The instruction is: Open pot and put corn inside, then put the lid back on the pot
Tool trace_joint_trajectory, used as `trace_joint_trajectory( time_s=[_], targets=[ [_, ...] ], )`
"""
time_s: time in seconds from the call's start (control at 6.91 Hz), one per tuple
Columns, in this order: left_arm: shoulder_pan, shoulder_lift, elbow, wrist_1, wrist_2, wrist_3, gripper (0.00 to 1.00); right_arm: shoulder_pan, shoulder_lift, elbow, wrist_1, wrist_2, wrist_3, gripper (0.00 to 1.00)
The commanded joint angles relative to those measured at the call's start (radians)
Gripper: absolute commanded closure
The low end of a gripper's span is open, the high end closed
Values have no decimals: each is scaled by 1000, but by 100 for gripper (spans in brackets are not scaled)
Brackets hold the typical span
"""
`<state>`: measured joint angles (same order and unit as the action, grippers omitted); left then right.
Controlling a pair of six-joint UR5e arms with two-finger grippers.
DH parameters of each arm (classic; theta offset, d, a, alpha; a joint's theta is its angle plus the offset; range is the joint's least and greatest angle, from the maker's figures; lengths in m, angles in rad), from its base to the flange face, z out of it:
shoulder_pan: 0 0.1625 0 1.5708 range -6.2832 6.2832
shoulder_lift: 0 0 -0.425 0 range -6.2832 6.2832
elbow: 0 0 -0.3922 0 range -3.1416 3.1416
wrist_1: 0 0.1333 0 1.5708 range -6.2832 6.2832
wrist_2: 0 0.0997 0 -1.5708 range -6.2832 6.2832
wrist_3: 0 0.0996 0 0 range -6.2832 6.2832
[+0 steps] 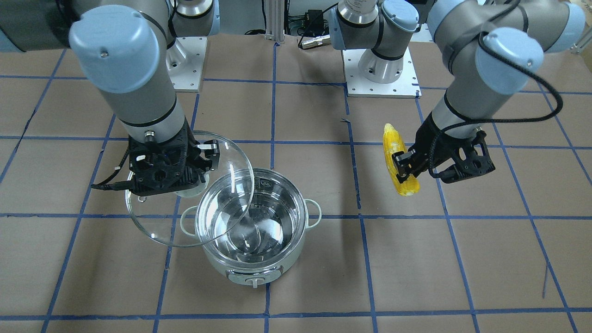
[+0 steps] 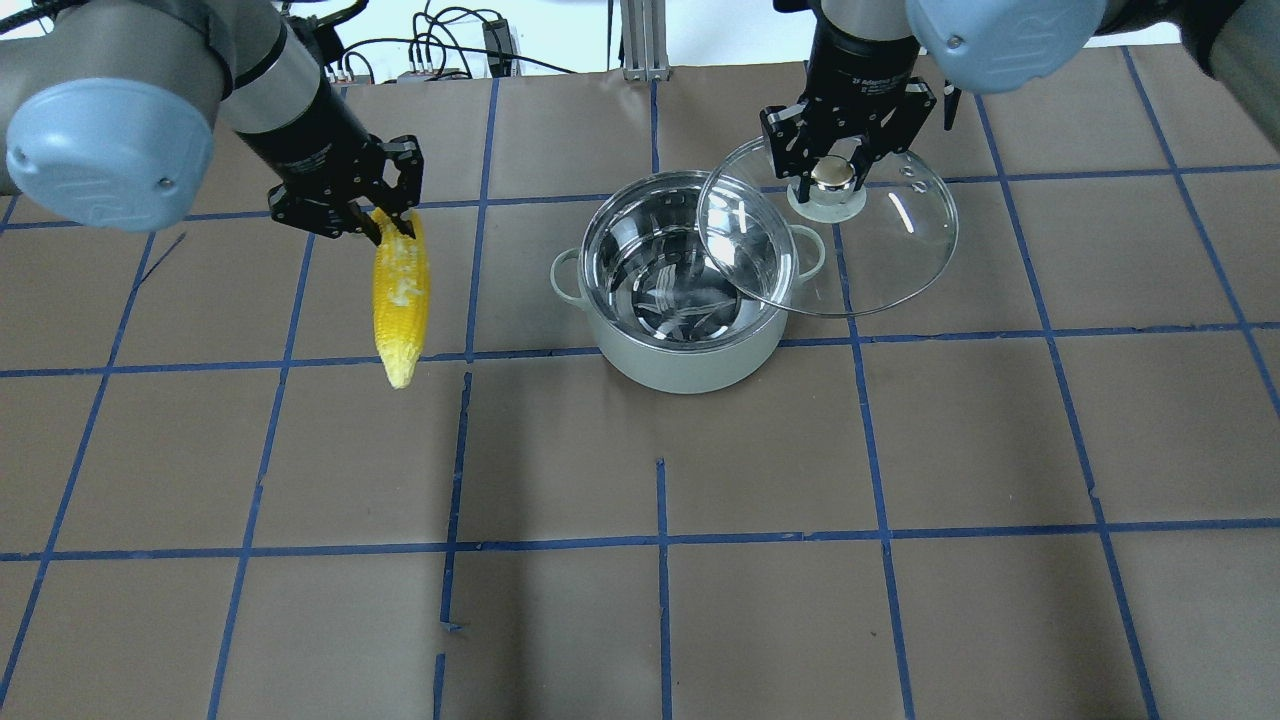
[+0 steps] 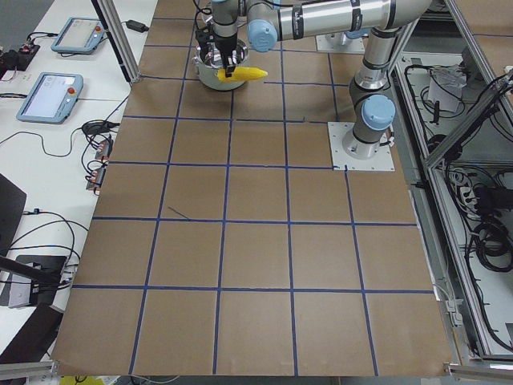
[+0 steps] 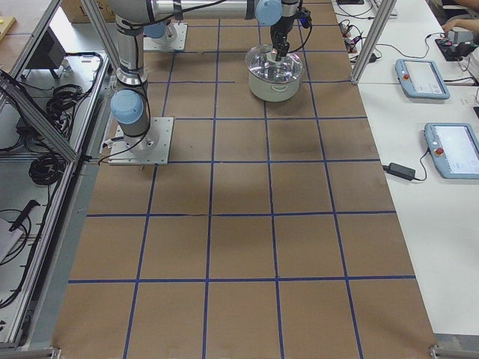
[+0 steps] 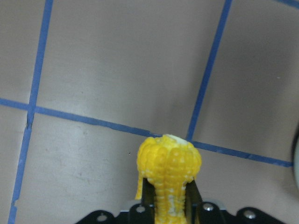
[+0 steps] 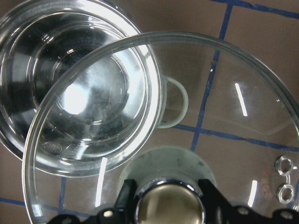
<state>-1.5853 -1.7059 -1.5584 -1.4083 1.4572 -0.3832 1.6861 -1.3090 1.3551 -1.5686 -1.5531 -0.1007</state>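
Pot [image 2: 680, 372]: standing open, empty, mid-table.
Lid [image 2: 880, 250]: the right gripper [image 2: 838, 175] is pinching its knob and holding it tilted beside the pot; you have its edge well above the rim.
Corn [image 2: 400, 295]: the left gripper [image 2: 385, 225] is clamping one end, well apart from the pot.
Outstanding: corn in, lid back.
Table [image 2: 700, 600]: brown sheeting, blue tape grid; pendants [image 4: 423, 78] are lying alongside.

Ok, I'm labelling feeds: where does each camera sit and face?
Front: across table, facing robot; both arms.
Overhead: behind robot, looking down; both arms.
Left side: table's left end; left arm nearest.
Right side: right end; right arm nearest.
Left wrist: over corn; left gripper.
Right wrist: over lid, pot; right gripper.
Front, overhead share pot.
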Motion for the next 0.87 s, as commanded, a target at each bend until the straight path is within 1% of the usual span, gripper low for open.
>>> trace_joint_trajectory(
  time_s=[0.0,0.14,0.43,0.58,0.72],
  targets=[
    [-111,-102,98,70,-110,-234,94,-23,-41,2,76,-2,-51,73],
    [-120,-156,134,87,-144,-271,94,-42,-44,4,79,4,-72,73],
    [-153,-224,143,129,-150,-302,94,-52,-59,24,81,5,-96,73],
    [-177,-275,146,212,-152,-318,94,-62,-59,24,81,8,-96,73],
    [-201,-305,147,288,-155,-368,94,-62,-59,25,78,10,-96,73]
  ],
)
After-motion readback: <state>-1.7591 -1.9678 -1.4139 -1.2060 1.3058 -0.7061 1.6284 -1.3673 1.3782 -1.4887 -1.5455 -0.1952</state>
